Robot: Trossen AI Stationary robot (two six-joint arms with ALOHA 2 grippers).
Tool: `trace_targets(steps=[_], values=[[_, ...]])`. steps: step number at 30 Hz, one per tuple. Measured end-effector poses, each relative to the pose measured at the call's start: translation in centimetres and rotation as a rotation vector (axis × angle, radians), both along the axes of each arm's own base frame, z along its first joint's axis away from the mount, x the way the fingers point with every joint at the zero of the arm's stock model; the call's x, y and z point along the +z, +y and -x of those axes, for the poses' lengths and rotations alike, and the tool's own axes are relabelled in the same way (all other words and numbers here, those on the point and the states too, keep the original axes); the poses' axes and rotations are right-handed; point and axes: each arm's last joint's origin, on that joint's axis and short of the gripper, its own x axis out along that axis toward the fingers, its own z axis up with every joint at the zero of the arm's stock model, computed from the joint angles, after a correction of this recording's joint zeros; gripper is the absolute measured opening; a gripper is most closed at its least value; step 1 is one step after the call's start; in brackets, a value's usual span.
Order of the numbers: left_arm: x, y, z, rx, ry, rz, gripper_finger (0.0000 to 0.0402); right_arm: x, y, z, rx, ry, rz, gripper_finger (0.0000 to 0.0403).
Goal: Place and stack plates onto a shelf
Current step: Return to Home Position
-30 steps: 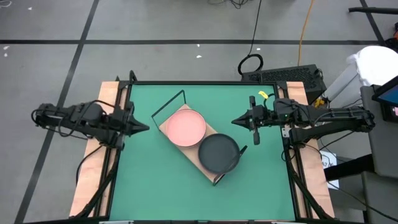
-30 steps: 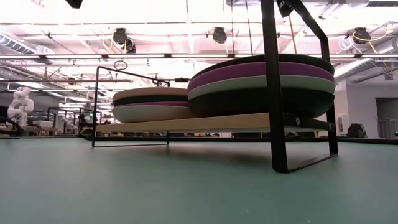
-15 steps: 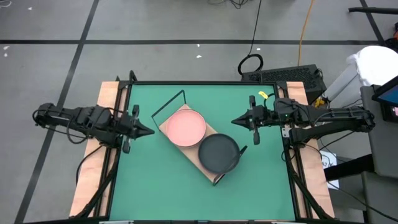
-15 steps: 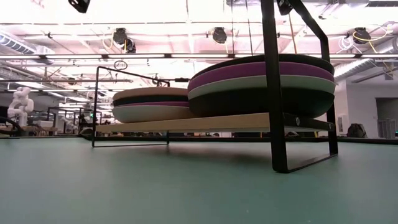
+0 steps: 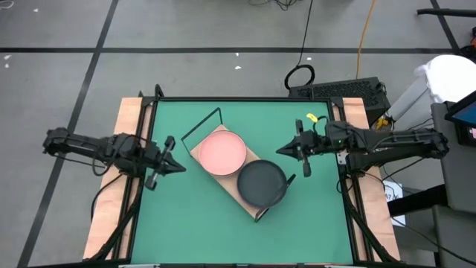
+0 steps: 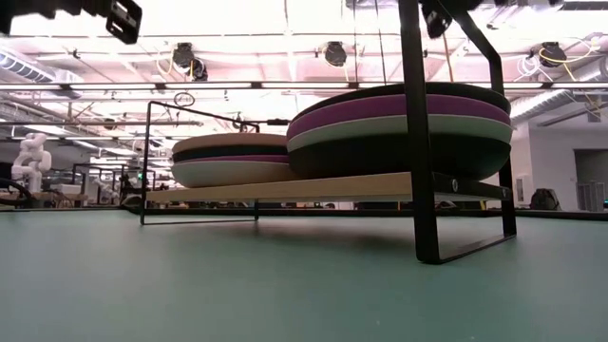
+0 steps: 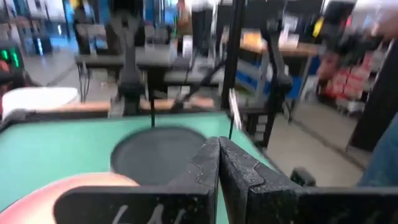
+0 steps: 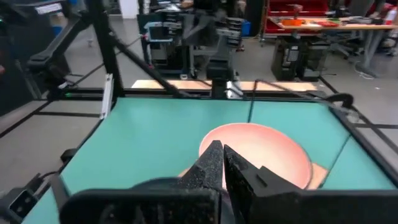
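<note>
The shelf (image 5: 202,154) is a light wood board with black wire ends, lying diagonally at the table's middle. It carries two stacks of plates: one with a pink plate (image 5: 221,152) on top, one with a dark plate (image 5: 261,184) on top. The low view shows the stacks' layers, the dark-topped stack (image 6: 399,128) nearer and the other stack (image 6: 231,159) farther. My left gripper (image 5: 178,168) hovers shut at the table's left side, pointing at the shelf. My right gripper (image 5: 280,150) hovers shut to the shelf's right. Both wrist views show shut fingers, the left gripper (image 7: 218,144) and the right gripper (image 8: 221,149).
Bare green table (image 5: 201,223) lies toward the near edge and along the far edge. Wooden side boards (image 5: 111,208) flank the mat. A keyboard (image 5: 349,91) and cables sit beyond the far right corner.
My left gripper has moved toward the table's near edge and slightly right, closer to the shelf. My right gripper has tipped a little and stayed near its place. The shelf and plates have kept still.
</note>
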Motion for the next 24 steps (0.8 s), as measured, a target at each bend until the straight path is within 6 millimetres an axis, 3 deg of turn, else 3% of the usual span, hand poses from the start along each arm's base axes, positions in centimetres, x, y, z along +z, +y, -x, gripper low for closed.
trace_targets(steps=[5,14,19,24], values=[[-2.9,0.1,0.0,0.004,-0.115,0.051,0.0012,-4.3,0.1,0.8,0.001,-0.05,-0.011,0.0],[-6.4,0.3,0.4,0.018,-0.071,0.092,0.0012,-10.9,0.0,3.8,-0.01,-0.183,-0.024,0.0],[-7.5,0.7,0.6,0.048,-0.052,0.101,0.0012,-13.3,0.0,5.1,-0.009,-0.181,-0.019,0.0],[-7.8,1.3,0.7,0.09,-0.053,0.108,0.0012,-14.0,-0.1,5.8,-0.028,-0.195,-0.016,0.0]])
